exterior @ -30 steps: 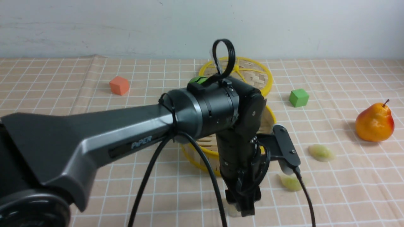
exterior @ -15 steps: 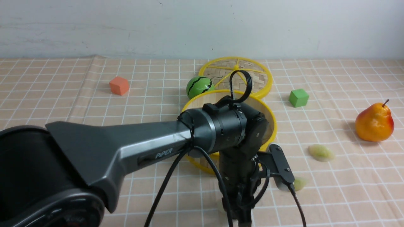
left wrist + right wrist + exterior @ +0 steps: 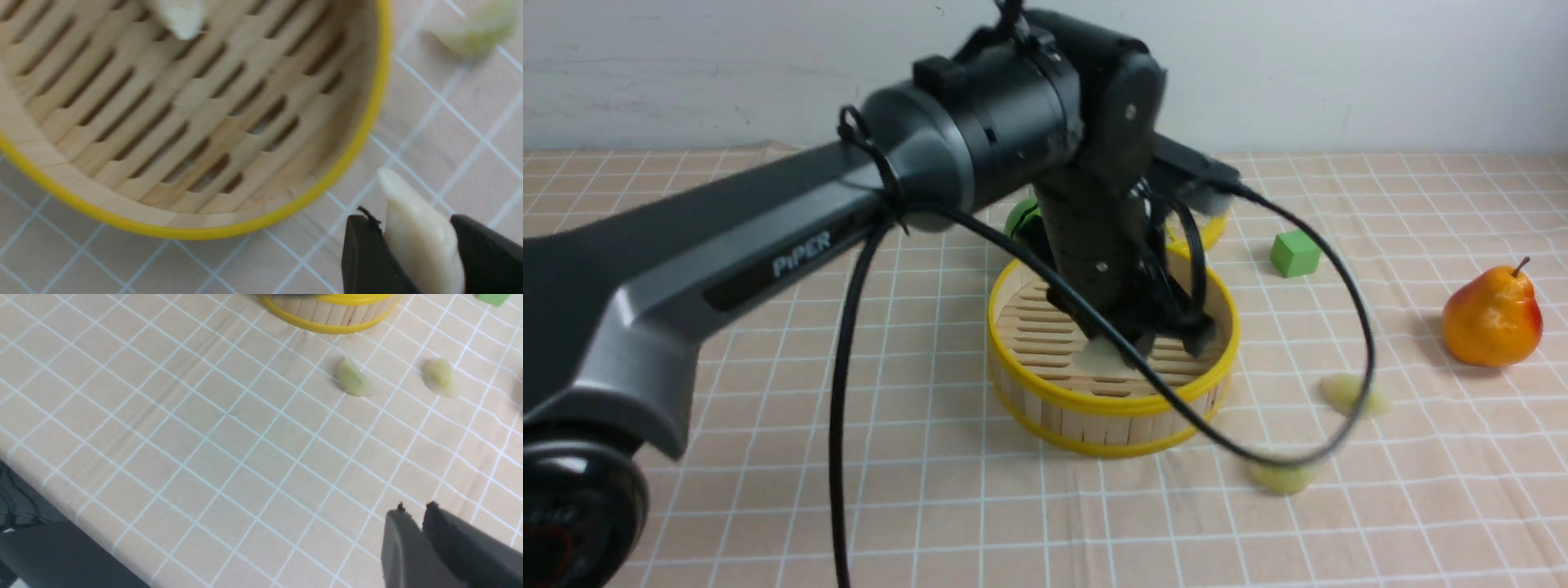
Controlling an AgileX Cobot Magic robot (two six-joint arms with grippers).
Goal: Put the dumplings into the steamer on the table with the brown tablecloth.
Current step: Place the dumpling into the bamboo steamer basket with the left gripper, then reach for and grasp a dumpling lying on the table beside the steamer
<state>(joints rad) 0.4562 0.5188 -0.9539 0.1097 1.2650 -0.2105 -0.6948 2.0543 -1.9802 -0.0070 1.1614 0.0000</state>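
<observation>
The steamer (image 3: 1045,390) stands mid-table on the brown tablecloth (image 3: 1421,506). My left gripper (image 3: 1164,347) hangs over its right part, shut on a whitish dumpling (image 3: 421,241); in the left wrist view the gripper (image 3: 410,218) sits just past the yellow rim (image 3: 367,118). A second whitish dumpling (image 3: 179,16) lies on the slatted floor and is hidden behind the gripper in the front view (image 3: 1103,357). Two pale green dumplings (image 3: 1352,394) (image 3: 1282,478) lie on the cloth right of the steamer, also seen in the right wrist view (image 3: 441,377) (image 3: 353,379). My right gripper (image 3: 415,508) is slightly open and empty above the cloth.
A green cube (image 3: 1295,253) and a pear (image 3: 1492,317) sit at the right. A watermelon ball (image 3: 1015,219) and the flat woven disc (image 3: 1205,233) are mostly hidden behind my left arm. The table's front edge (image 3: 24,490) shows in the right wrist view.
My left arm has risen from the cloth in front of the steamer and swung back over the steamer, carrying the whitish dumpling. The green dumplings have not moved.
</observation>
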